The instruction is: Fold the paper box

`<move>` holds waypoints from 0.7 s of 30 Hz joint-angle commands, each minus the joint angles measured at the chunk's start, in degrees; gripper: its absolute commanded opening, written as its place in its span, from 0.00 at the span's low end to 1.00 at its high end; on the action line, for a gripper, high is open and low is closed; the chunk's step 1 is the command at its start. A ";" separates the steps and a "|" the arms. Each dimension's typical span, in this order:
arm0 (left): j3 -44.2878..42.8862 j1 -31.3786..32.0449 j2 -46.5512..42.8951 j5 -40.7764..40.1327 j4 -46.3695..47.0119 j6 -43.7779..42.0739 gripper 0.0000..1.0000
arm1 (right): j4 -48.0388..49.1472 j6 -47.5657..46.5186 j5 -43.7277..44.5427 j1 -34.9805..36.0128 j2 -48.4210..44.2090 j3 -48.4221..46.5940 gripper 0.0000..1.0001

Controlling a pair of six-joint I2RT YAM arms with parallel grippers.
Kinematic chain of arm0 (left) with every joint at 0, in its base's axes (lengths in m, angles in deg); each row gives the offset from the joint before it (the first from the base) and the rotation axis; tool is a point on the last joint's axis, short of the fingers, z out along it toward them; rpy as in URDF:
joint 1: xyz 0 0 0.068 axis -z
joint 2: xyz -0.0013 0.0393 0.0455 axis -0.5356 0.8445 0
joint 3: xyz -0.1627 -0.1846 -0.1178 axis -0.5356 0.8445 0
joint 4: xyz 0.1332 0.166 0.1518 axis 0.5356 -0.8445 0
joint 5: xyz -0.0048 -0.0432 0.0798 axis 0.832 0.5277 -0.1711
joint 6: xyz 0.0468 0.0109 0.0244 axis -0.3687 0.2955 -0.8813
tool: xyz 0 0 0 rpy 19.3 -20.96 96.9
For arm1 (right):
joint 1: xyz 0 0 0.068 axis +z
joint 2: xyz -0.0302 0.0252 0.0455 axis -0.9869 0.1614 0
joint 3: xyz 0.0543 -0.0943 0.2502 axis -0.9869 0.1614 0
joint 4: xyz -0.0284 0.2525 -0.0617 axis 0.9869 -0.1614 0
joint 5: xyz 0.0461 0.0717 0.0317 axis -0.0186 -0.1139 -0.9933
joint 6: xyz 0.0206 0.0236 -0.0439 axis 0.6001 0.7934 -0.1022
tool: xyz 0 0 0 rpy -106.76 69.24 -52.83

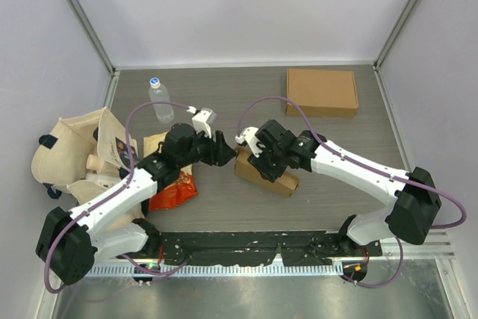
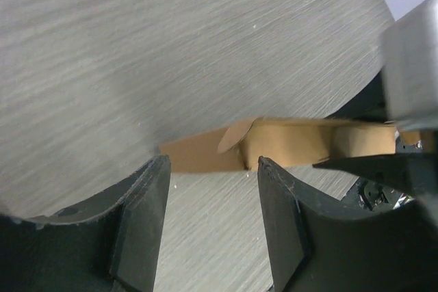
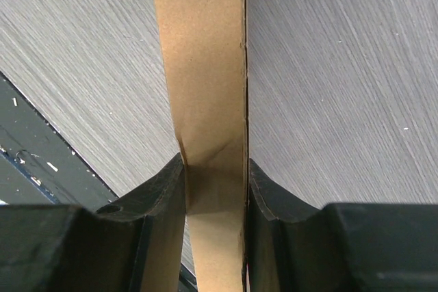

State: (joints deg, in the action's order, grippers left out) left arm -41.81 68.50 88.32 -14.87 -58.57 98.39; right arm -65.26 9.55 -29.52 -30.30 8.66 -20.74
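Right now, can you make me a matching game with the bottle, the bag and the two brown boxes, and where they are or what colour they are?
Things:
1. water bottle
2. flat closed box
3. cloth bag
4. paper box

Clues:
a. pinched in the right tool
b. in the far right corner
c. beige, at the left edge
d. clear with a blue cap

Pairs: 1-d, 2-b, 3-c, 4-a.
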 commanded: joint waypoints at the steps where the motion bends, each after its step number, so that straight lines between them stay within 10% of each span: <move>1: -6.25 0.00 1.54 3.78 5.02 -6.84 0.56 | -2.53 0.81 -4.28 0.04 0.92 0.11 0.33; 21: -11.27 -0.35 6.73 13.01 -4.66 -12.48 0.44 | -2.79 0.72 -3.58 -0.58 -0.31 -0.77 0.32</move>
State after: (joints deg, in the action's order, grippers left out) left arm -51.89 68.37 94.65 -5.95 -63.60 86.59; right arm -66.35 9.50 -31.45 -30.72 8.79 -20.74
